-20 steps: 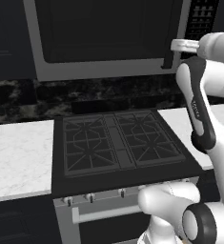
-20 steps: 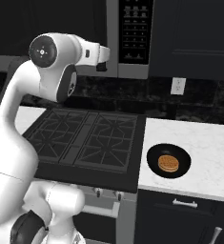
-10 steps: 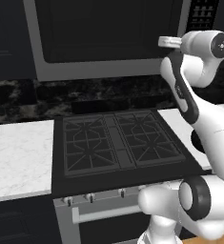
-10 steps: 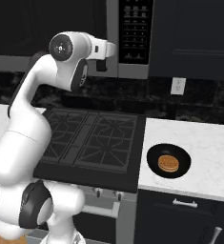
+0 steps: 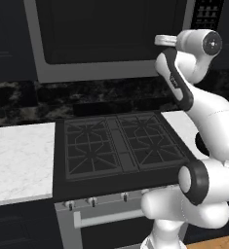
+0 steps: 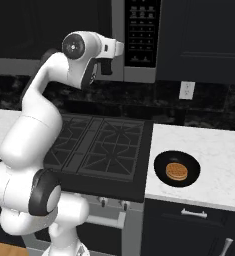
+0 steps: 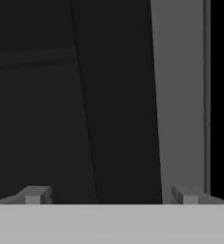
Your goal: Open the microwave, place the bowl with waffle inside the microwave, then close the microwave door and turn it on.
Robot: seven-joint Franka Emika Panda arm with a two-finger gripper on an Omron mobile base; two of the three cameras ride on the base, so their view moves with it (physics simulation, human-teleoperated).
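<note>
The microwave (image 5: pixel 113 72) hangs above the stove, its door (image 5: pixel 106 34) shut and the keypad (image 6: pixel 141 30) at its right. My gripper (image 6: pixel 107 69) is raised in front of the door's lower right corner. In the hand view the gripper (image 7: pixel 110 195) is open, fingertips (image 7: pixel 35 194) wide apart, facing the dark glass, a darker vertical strip that looks like the handle (image 7: pixel 118 105), and the grey frame (image 7: pixel 180 95). Nothing is between the fingers. The black bowl (image 6: pixel 164 162) with the waffle (image 6: pixel 177 172) sits on the white counter (image 6: pixel 214 160) right of the stove.
A black gas stove (image 5: pixel 116 143) lies directly below the microwave, with the oven door's steel bar handle (image 5: pixel 108 218) beneath it. White counter (image 5: pixel 18 155) extends to its left. A wall outlet (image 6: pixel 186 90) is above the right counter. Dark cabinets flank the microwave.
The arm has lifted its elbow, and the hand has shifted slightly left toward the microwave door's right edge. The bowl and the door have not moved.
</note>
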